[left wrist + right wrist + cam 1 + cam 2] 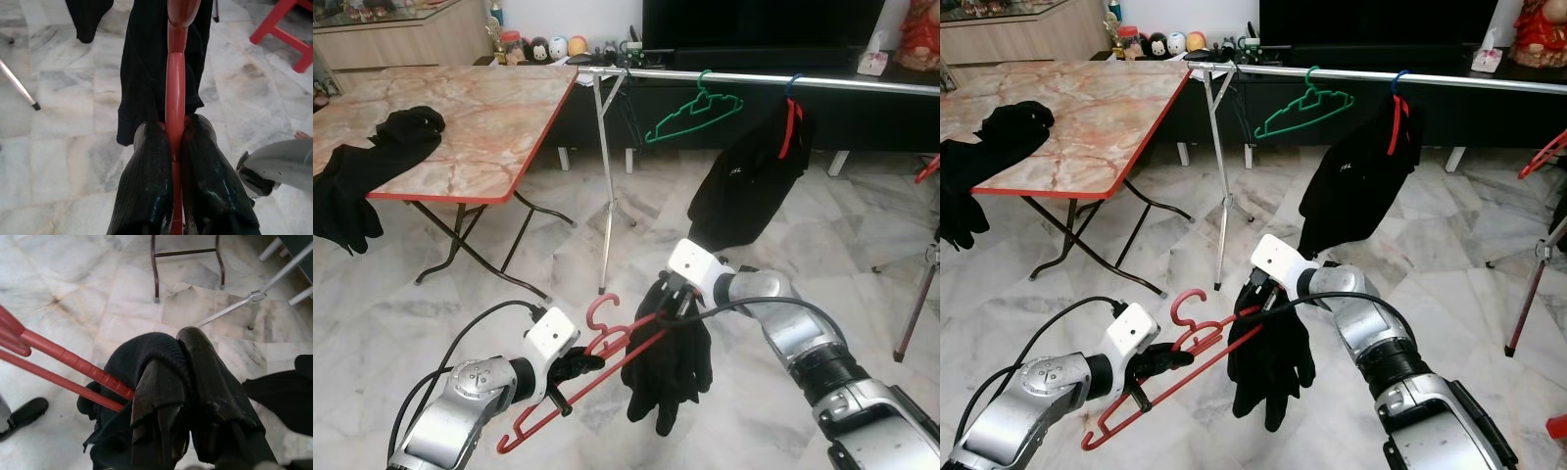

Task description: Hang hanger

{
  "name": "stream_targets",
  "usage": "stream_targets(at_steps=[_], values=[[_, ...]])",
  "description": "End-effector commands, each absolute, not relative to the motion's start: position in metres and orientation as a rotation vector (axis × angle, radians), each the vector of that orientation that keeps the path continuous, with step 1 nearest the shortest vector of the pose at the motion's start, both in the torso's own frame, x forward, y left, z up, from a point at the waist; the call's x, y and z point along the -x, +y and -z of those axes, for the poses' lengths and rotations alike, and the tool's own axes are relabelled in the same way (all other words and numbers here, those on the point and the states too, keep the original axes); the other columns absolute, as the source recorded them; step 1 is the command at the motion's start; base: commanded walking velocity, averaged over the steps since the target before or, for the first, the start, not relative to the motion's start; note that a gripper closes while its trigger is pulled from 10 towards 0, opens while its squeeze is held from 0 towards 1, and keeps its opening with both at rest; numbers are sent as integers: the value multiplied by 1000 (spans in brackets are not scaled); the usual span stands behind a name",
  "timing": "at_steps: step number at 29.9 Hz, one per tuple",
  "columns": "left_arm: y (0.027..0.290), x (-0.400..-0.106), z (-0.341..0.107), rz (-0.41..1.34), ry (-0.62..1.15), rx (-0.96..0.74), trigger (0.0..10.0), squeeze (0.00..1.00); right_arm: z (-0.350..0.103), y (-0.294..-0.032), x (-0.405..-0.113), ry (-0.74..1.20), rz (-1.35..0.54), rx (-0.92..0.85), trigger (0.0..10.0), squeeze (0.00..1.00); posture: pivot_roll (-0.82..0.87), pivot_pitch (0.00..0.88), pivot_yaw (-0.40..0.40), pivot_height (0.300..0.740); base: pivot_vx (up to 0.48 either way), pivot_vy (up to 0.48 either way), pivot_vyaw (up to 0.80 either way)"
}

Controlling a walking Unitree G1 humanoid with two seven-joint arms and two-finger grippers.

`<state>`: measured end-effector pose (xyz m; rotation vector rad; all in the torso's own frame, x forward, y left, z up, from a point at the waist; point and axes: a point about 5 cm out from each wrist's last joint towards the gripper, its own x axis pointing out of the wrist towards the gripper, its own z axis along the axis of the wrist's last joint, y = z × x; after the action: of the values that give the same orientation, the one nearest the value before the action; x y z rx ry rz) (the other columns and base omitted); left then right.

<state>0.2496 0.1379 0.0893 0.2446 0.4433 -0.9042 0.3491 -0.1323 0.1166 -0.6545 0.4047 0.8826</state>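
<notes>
1. Left eye view: lower centre, the left gripper (570, 370) is pinched on the red hanger (592, 364) near its lower arm, hook pointing up. The right gripper (677, 305) is clamped on the black garment (668, 370) bunched at the hanger's other end. My read: the garment is partly threaded on and the hanger is not yet hung.
2. Right eye view: same layout. The metal rail (1449, 78) runs along the upper right, thin chrome tube on a tripod leg. A green hanger (1304, 108) sits on it empty, and a black shirt (1356, 181) hangs beside it. A black cloth (999, 132) lies on the marble-print folding table (1087, 108) at upper left.
3. Left wrist view: both fingers (146, 181) are pressed against the smooth, rigid red plastic bar in centre frame. Limp black fabric hangs beyond it, over glossy marble tiles.
4. Right wrist view: fingers (205, 377) are closed over knit-textured fabric, with two red hanger bars entering from the left.
5. Next, probably: seat the garment over both shoulders, then lift the hook to a free stretch of rail. The soft cloth could slip.
</notes>
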Motion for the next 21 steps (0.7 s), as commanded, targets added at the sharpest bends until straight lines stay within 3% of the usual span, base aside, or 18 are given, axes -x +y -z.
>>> stream_targets(at_steps=[1,21], values=[[134,-250,-93,951,417,-250,10000,0,-129,-123,-350,338,-935,685,10000,0,-127,0,64,732,0,0,0],[141,-243,-103,1102,361,-263,10000,0,-137,-143,-342,357,-1116,770,10000,0,-132,0,59,732,0,0,0]])
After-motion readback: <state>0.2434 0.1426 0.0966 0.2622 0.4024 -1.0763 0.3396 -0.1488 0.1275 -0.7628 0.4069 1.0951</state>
